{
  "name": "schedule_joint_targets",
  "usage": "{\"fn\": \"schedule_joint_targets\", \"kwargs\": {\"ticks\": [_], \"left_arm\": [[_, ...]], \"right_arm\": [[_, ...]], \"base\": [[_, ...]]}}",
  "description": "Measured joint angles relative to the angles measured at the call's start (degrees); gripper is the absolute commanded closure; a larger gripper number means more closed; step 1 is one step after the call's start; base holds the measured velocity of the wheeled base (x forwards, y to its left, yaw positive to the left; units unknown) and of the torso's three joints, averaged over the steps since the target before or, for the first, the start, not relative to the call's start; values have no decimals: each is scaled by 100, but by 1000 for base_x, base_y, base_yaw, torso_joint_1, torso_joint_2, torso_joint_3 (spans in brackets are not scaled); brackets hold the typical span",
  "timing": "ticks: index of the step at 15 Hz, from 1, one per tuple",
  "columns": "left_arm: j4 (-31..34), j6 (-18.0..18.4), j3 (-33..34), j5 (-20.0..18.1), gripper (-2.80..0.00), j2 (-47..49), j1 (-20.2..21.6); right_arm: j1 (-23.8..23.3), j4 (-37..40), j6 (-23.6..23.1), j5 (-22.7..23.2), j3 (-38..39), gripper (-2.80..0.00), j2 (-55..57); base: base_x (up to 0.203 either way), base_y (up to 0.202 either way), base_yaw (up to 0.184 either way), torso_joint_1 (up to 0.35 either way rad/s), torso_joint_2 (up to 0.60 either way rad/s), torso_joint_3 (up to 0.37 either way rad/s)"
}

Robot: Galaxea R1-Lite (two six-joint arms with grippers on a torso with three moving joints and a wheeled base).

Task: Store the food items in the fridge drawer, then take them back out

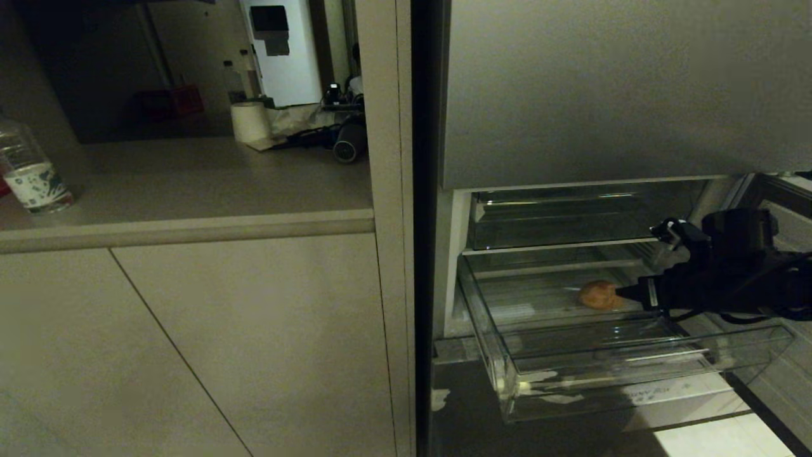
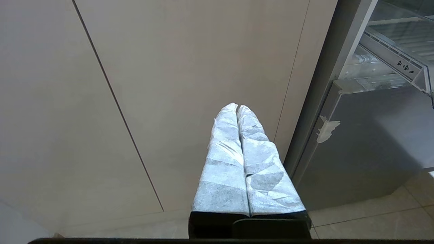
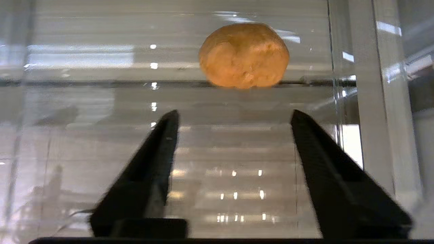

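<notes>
One food item (image 1: 598, 295), a rounded tan-brown lump, lies on the ribbed floor of the pulled-out clear fridge drawer (image 1: 634, 381). In the right wrist view the food item (image 3: 244, 54) rests just beyond the fingertips, apart from them. My right gripper (image 3: 234, 117) is open with nothing between its black fingers; in the head view the right gripper (image 1: 625, 293) reaches into the drawer from the right, close beside the lump. My left gripper (image 2: 237, 107) is shut, its white-wrapped fingers pressed together, parked low in front of a beige cabinet door.
A grey steel fridge door front (image 1: 622, 89) hangs above the drawer, with a clear shelf (image 1: 571, 219) behind. To the left is a beige counter (image 1: 190, 184) with a water bottle (image 1: 28, 166) and a paper roll (image 1: 249, 122). Another grey drawer front (image 2: 366, 145) sits below.
</notes>
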Motion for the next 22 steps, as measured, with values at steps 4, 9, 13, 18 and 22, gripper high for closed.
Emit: {"fn": "schedule_joint_targets", "kwargs": {"ticks": [4, 9, 13, 18, 22], "left_arm": [[-2, 1, 0, 0, 0, 0, 0], [-2, 1, 0, 0, 0, 0, 0], [0, 1, 0, 0, 0, 0, 0], [-1, 1, 0, 0, 0, 0, 0], [0, 1, 0, 0, 0, 0, 0]], "right_arm": [[-6, 305, 0, -145, -616, -280, 522], [-1, 404, -18, -339, -1314, -280, 1163], [2, 618, -30, -353, -1651, -280, 1499], [27, 660, -31, -344, -1787, -280, 1738], [51, 678, -30, -348, -1862, -280, 1878]], "base": [[0, 0, 0, 0, 0, 0], [0, 0, 0, 0, 0, 0], [0, 0, 0, 0, 0, 0], [0, 0, 0, 0, 0, 0], [0, 0, 0, 0, 0, 0]]}}
